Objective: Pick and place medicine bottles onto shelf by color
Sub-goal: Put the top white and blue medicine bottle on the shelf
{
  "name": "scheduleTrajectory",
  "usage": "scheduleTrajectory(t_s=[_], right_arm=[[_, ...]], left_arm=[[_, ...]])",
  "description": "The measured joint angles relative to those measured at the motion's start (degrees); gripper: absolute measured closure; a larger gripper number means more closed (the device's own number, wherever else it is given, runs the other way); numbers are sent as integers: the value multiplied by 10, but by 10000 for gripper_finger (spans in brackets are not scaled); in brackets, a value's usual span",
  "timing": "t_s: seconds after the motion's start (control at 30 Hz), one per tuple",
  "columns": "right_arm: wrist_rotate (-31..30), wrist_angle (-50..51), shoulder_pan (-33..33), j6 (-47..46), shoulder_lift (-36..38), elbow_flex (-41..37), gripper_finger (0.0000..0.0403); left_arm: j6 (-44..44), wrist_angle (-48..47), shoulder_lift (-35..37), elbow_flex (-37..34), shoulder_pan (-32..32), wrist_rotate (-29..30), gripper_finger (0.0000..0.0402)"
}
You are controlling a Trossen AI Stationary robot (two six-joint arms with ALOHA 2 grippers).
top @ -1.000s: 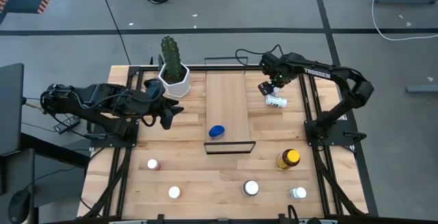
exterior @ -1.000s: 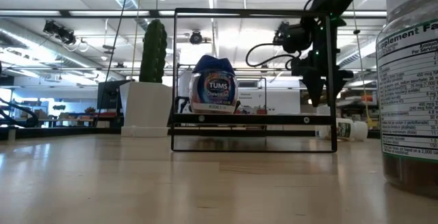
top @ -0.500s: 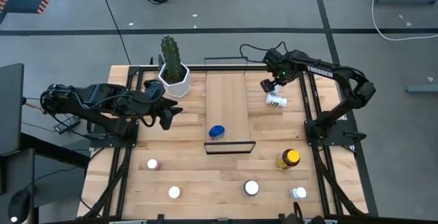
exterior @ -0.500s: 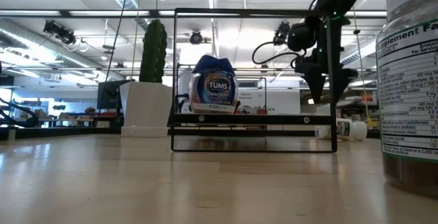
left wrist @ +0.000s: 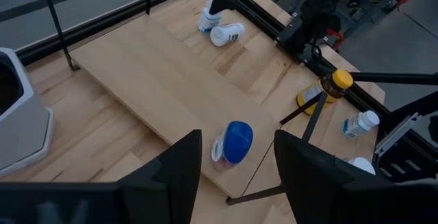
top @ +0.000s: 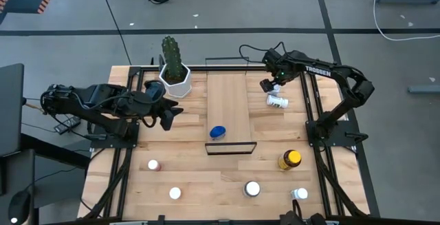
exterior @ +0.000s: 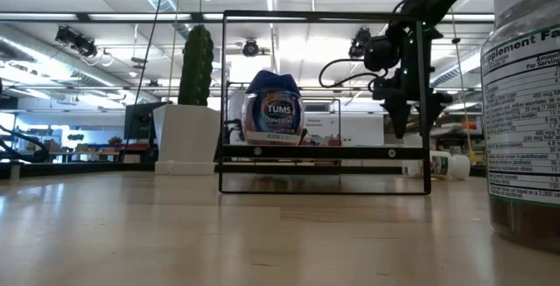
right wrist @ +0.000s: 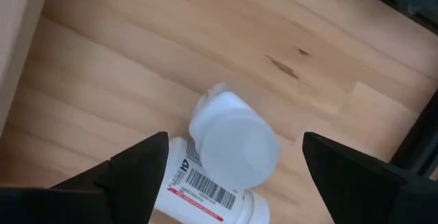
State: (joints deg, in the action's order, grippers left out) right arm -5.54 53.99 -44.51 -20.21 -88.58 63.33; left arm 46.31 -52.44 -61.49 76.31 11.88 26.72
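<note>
Two white medicine bottles are on the table right of the shelf. One stands upright; the other lies on its side against it, also seen from above. My right gripper hangs open above them, pointing down, with a finger on either side of the upright bottle's white cap and clear of it. A blue-lidded bottle stands on the shelf's near end. My left gripper waits open and holding nothing over the table's left part.
A white pot with a cactus stands at the shelf's far left corner. Near the front edge stand an amber bottle with a yellow cap, a pinkish one and three white-capped ones. Black wire rails close the shelf's short ends.
</note>
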Motion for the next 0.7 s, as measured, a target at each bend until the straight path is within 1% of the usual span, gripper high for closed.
scheduleTrajectory(t_s=[0.2,0.33,0.53,0.7], right_arm=[[-3,-2,-5,-22,0,-2,66],[11,0,-5,-36,0,-16,75],[15,-1,-5,-37,0,-29,86],[15,-5,-5,-37,0,-29,96]], left_arm=[[11,0,0,0,0,0,212],[16,0,0,0,0,0,212],[23,0,0,0,0,-1,212],[23,0,0,0,0,-15,212]])
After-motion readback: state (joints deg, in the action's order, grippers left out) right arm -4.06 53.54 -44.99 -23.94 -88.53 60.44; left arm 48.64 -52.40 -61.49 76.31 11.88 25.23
